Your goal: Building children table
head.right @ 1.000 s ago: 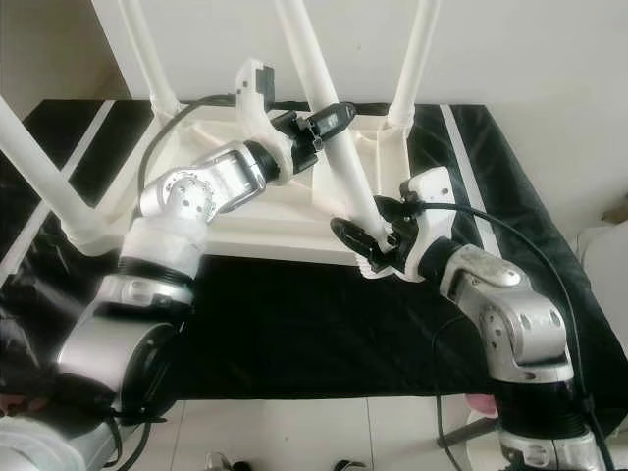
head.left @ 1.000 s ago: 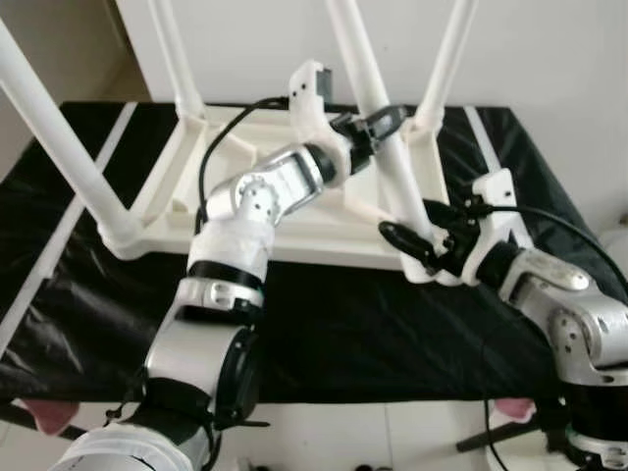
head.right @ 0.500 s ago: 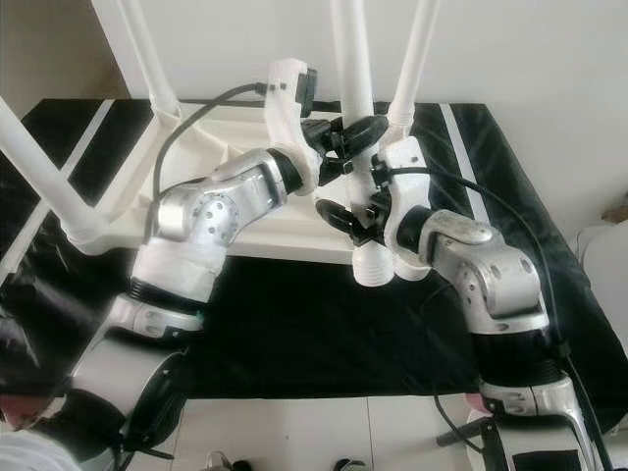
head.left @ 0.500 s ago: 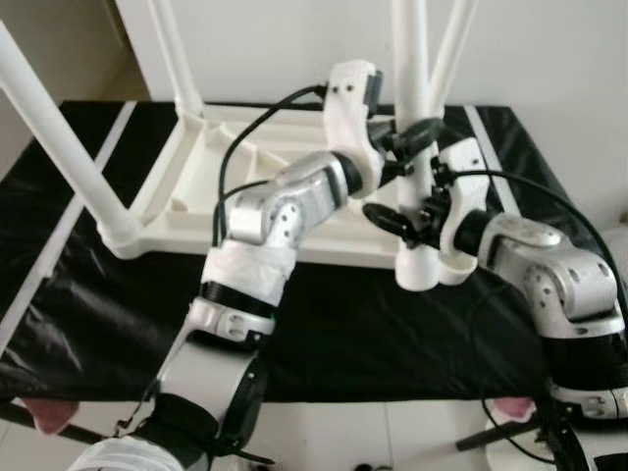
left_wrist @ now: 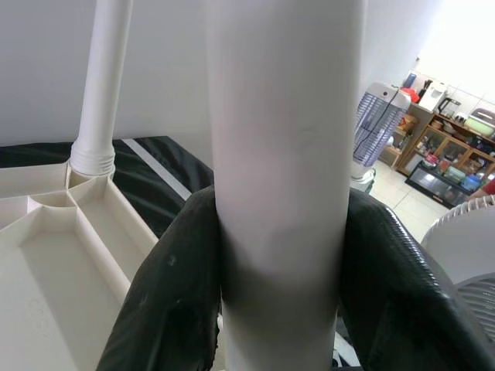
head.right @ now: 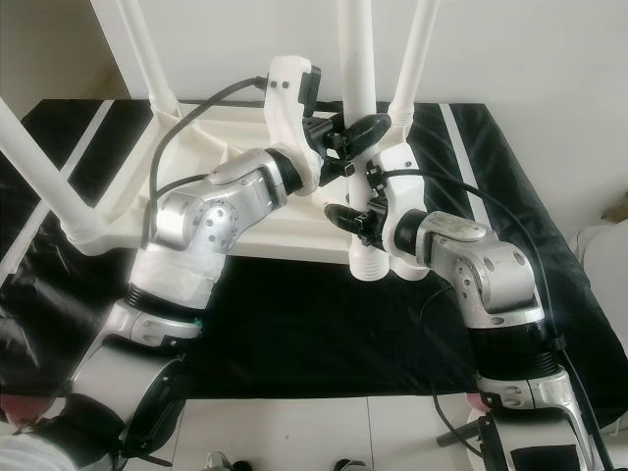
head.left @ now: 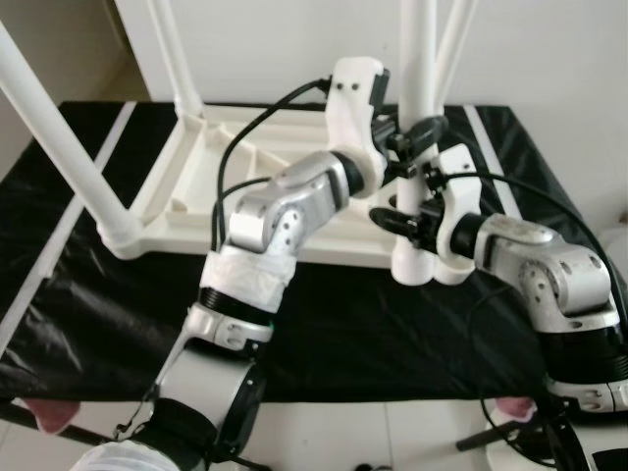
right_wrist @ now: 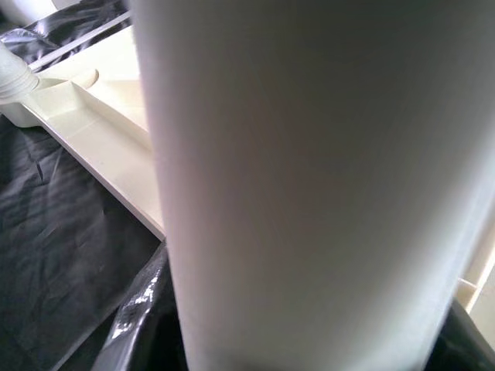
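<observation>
A white children's table point(head.left: 196, 177) lies upside down on a black sheet. Three white legs stand in its corners: near left point(head.left: 59, 137), far left point(head.left: 172, 49) and far right point(head.left: 456, 39). The fourth leg point(head.left: 419, 59) stands upright at the near right corner, its ribbed base point(head.left: 412, 265) at the table's edge. My left gripper point(head.left: 417, 132) is shut on this leg higher up, and its black fingers point(left_wrist: 166, 294) wrap the white tube point(left_wrist: 286, 154). My right gripper point(head.left: 407, 218) is shut on the same leg point(right_wrist: 309, 178) lower down, just above the base.
The black sheet point(head.left: 343, 334) covers the surface and reaches its front edge, with white floor tiles point(head.left: 392, 432) below. A white wall point(head.left: 275, 49) rises right behind the table. A fan point(left_wrist: 464, 263) and shelves stand off to the side in the left wrist view.
The fourth leg leaned left a second ago and now stands upright. Both grippers swung with it, and the right gripper came in closer under the left one.
</observation>
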{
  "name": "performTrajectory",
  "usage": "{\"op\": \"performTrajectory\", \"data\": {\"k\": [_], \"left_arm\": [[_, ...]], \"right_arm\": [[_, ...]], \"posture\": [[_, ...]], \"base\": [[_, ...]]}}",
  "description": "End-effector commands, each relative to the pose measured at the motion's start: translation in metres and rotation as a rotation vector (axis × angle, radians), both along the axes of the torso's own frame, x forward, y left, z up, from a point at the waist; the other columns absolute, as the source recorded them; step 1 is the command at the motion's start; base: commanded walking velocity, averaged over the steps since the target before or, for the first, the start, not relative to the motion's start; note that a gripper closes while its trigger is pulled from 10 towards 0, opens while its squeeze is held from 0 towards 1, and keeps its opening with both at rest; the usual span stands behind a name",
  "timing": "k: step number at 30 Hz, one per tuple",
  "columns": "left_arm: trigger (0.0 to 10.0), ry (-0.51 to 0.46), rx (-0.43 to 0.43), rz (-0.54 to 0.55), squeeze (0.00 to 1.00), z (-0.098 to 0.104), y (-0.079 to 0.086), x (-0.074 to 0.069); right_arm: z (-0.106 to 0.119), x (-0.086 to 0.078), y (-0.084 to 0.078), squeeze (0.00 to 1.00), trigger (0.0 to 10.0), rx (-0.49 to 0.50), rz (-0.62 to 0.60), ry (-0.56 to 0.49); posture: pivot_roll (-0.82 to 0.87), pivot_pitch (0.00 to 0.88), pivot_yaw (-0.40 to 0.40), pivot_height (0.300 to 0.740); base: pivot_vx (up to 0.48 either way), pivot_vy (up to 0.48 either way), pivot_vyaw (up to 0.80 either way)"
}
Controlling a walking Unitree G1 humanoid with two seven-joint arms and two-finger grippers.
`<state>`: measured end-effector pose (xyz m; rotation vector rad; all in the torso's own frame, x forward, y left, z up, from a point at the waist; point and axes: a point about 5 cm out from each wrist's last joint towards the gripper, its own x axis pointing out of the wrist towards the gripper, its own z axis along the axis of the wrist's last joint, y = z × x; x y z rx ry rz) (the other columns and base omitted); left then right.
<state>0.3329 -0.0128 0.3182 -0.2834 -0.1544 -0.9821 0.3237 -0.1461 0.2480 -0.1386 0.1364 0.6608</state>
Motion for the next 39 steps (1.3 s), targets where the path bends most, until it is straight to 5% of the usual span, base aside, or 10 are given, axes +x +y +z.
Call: {"op": "performTrajectory", "data": {"k": [1, 6, 7, 8, 12, 29, 30, 33, 34, 39], "left_arm": [[10.0, -0.059, -0.010, -0.087, 0.00, 0.005, -0.005, -0.009], [10.0, -0.062, -0.008, -0.101, 0.00, 0.005, -0.006, -0.011], [10.0, -0.058, -0.012, -0.108, 0.42, 0.004, -0.006, -0.012], [10.0, -0.056, -0.019, -0.119, 1.00, 0.004, -0.006, -0.013], [10.0, -0.051, -0.031, -0.134, 1.00, 0.004, -0.006, -0.014], [10.0, -0.078, -0.029, -0.208, 1.00, 0.006, -0.008, -0.023], [10.0, -0.087, -0.013, -0.201, 0.00, 0.006, -0.008, -0.023], [10.0, -0.094, 0.003, -0.188, 0.00, 0.005, -0.009, -0.023], [10.0, -0.076, -0.021, -0.185, 0.95, 0.005, -0.008, -0.022], [10.0, -0.071, -0.034, -0.184, 1.00, 0.006, -0.006, -0.022]], "right_arm": [[-0.003, 0.002, -0.005, 0.00, 0.0, 0.009, -0.035, 0.026], [-0.003, 0.004, -0.006, 0.00, 0.0, 0.015, -0.046, 0.027], [-0.002, 0.004, -0.006, 0.00, 0.4, 0.014, -0.052, 0.026], [-0.002, 0.005, -0.007, 0.00, 4.9, 0.014, -0.057, 0.026], [-0.002, 0.006, -0.008, 0.00, 10.0, 0.016, -0.069, 0.027], [0.000, 0.010, -0.010, 0.00, 10.0, 0.035, -0.094, 0.033], [0.000, 0.010, -0.010, 0.00, 10.0, 0.035, -0.093, 0.033], [0.000, 0.009, -0.009, 0.00, 10.0, 0.035, -0.091, 0.032], [0.000, 0.009, -0.009, 0.00, 10.0, 0.034, -0.089, 0.032], [0.000, 0.009, -0.008, 0.00, 10.0, 0.033, -0.085, 0.032]], "posture": [[-0.17, 0.141, 0.028, 0.740], [-0.17, 0.140, 0.029, 0.740], [-0.17, 0.140, 0.029, 0.740], [-0.17, 0.139, 0.029, 0.740], [-0.17, 0.139, 0.029, 0.740], [-0.17, 0.133, 0.030, 0.740], [-0.17, 0.131, 0.029, 0.740], [-0.17, 0.130, 0.028, 0.740], [-0.17, 0.127, 0.027, 0.740], [-0.16, 0.124, 0.025, 0.740]], "base": [[0.000, 0.000, 0.00], [0.000, 0.000, 0.00], [0.000, 0.000, 0.00], [0.000, 0.000, 0.00], [0.000, 0.000, 0.00], [0.000, 0.000, 0.00], [0.000, 0.000, 0.00], [0.000, 0.000, 0.00], [0.000, 0.000, 0.00], [0.000, 0.000, 0.00]]}}
